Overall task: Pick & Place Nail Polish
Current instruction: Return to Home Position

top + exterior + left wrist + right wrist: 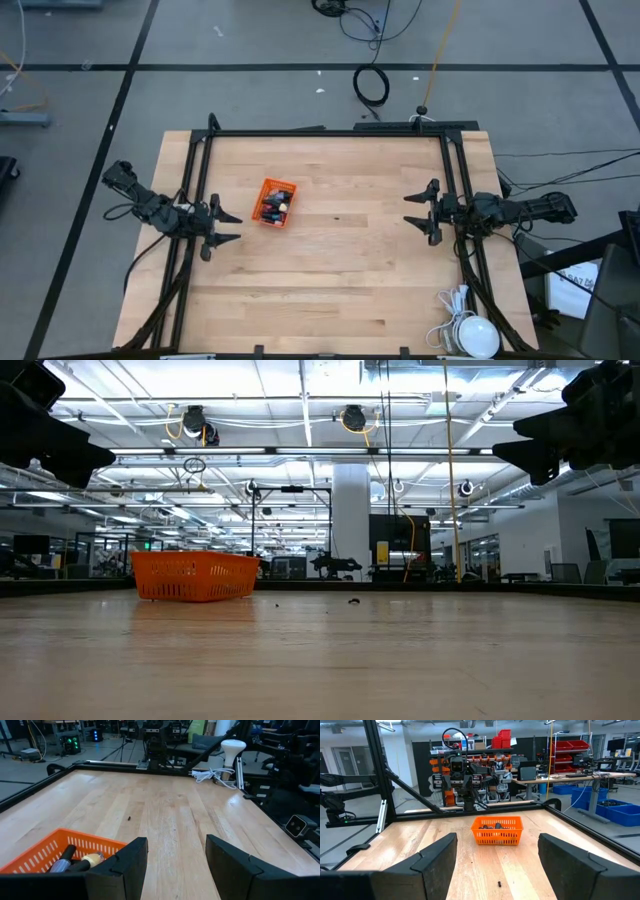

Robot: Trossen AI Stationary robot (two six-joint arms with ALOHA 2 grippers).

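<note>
I am reading both arms as parked at opposite edges of the table (330, 285). Overhead, the left gripper (228, 227) is sitting near the orange basket (279, 184) with its jaws spread. The right gripper (410, 210) is sitting well apart from the basket, jaws also spread. The nail polish (274, 207) is lying inside the basket, and overhead it is showing only as a small mixed cluster. The left wrist view is resolving bottles (75, 860) lying tilted against the mesh wall, one of them yellowish. The low view is giving me only the basket's side, with the contents hidden.
</note>
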